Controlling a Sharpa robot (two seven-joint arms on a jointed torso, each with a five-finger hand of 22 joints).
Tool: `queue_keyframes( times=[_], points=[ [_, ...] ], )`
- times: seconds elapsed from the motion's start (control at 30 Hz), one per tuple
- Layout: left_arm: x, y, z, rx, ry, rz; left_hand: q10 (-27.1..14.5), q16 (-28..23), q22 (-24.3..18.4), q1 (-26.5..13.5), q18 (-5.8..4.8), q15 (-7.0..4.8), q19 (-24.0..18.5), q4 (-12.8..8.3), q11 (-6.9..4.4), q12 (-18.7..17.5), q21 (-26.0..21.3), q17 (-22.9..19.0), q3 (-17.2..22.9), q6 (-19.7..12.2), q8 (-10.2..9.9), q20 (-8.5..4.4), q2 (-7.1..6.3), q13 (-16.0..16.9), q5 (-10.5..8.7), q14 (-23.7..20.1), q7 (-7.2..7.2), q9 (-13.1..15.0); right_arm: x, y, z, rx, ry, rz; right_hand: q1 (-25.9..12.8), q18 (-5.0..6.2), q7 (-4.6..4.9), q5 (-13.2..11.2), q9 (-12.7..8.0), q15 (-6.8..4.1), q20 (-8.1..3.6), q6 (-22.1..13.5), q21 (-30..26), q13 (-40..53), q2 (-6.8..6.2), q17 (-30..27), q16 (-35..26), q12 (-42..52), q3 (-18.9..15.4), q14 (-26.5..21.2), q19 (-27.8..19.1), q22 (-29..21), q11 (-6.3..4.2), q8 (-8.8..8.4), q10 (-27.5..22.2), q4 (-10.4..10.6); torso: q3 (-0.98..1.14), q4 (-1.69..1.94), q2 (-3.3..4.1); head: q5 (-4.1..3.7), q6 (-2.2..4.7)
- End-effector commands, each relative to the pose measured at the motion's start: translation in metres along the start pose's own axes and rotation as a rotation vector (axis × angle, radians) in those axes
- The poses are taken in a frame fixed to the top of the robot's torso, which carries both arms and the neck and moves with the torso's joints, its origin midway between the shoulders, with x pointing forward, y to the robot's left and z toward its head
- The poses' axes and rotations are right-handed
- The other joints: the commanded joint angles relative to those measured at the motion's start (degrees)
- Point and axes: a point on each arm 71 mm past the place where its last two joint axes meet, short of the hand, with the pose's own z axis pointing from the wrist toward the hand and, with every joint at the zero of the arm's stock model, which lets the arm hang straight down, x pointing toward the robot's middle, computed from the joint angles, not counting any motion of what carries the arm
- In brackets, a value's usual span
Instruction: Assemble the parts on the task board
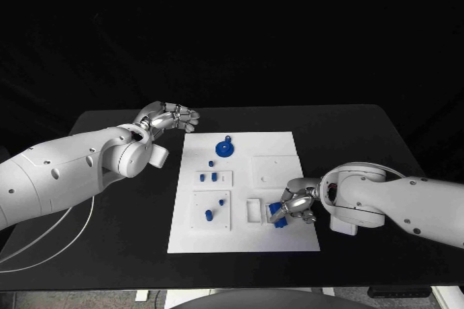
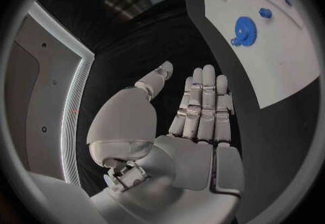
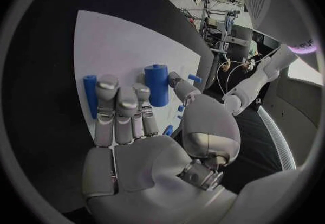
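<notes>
The white task board [image 1: 275, 151] lies mid-table. On it are a blue gear [image 1: 224, 148], several small blue pegs [image 1: 209, 177] and a longer blue piece [image 1: 209, 216]. My right hand [image 1: 298, 203] is over the board's near right part. It is closing on a blue cylinder [image 3: 157, 84] between the thumb and fingers [image 3: 142, 99], seen from the head as a blue part [image 1: 275, 214] under the hand. A thin blue bar [image 3: 90, 96] stands beside the fingers. My left hand [image 1: 170, 116] hovers off the board's far left corner, fingers [image 2: 203, 104] straight and holding nothing. The gear [image 2: 245, 30] lies ahead of it.
A white rectangular frame [image 1: 254, 210] sits on the board just left of my right hand. Raised white plates [image 1: 271, 168] cover parts of the board. Bare black table [image 1: 367, 141] surrounds the board on all sides.
</notes>
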Motion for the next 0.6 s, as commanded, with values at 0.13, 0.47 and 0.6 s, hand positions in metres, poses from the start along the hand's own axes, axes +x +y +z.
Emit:
queue_keyframes(
  times=[0.13, 0.47, 0.6],
  points=[
    [0.001, -0.001, 0.0, 0.007, 0.005, -0.007, -0.3, -0.3, 0.1, -0.4, -0.3, 0.19, 0.0, 0.3, -0.03, -0.3, -0.2, 0.1, -0.1, -0.5, 0.0, 0.26, 0.0, 0.1, 0.06, 0.3, 0.15, -0.1, 0.001, -0.012, -0.005, 0.033, 0.005, 0.065, -0.1, 3.19, 0.13, -1.3, -2.7, -0.15, 0.08, 0.7, 0.7, 0.0, -2.02, 0.4, -0.2, 0.3, 5.5, 0.4, 0.8, 0.9, -0.13, 0.78, 0.6, 2.5, -0.03, -0.03, -0.02, 0.11, 0.01],
    [0.001, -0.001, 0.0, 0.005, 0.007, -0.007, -0.3, -0.3, 0.1, -0.4, -0.3, 0.19, 0.0, 0.3, -0.03, -0.3, -0.3, 0.1, -0.1, -0.5, 0.0, 0.27, -0.02, 0.1, 0.06, 0.3, 0.15, -0.1, -0.019, 0.009, -0.021, -0.023, -0.011, 0.119, -1.3, 3.19, -0.03, -1.2, -2.4, -0.26, 0.21, 1.3, 1.0, 0.0, -2.61, 0.6, -0.3, 0.4, 5.6, 0.5, 0.8, 1.0, -0.27, 1.17, 0.6, 2.5, -0.01, 0.04, -0.01, 0.17, 0.07],
    [0.002, -0.001, 0.0, 0.006, 0.009, -0.008, -0.3, -0.3, 0.1, -0.4, -0.31, 0.2, 0.0, 0.3, -0.02, -0.3, -0.3, 0.2, -0.1, -0.5, 0.0, 0.27, -0.03, 0.1, 0.06, 0.3, 0.16, -0.1, -0.023, 0.016, -0.018, -0.029, -0.022, 0.115, -1.7, 3.19, -0.06, -1.2, -2.4, -0.29, 0.23, 1.4, 1.0, 0.0, -2.82, 0.7, -0.3, 0.4, 5.5, 0.6, 0.8, 1.0, -0.3, 1.21, 0.7, 2.5, -0.08, 0.04, -0.02, 0.11, 0.18]
  ],
)
